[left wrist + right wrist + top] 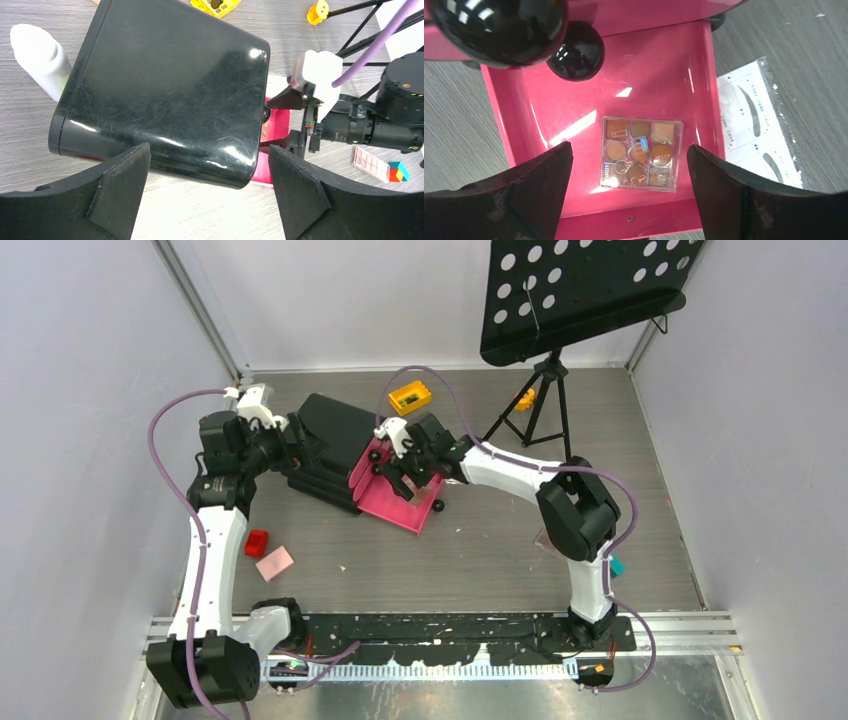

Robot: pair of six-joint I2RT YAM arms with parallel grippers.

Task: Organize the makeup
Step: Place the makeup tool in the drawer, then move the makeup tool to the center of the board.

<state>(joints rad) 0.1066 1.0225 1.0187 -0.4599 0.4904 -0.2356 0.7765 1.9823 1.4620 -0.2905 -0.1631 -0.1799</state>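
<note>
Your right gripper [628, 146] and left gripper [208, 147] stand wide open, empty. Brown palette [641, 152] in pink drawer [549, 102]: judged light, rigid, slick; pinch its side edges.

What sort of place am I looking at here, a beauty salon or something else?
Probably a robot test booth, not a salon: two arms bolted to the edge of the table, plain white walls closing it in, and a black chest with a pink drawer as a prop.
</note>
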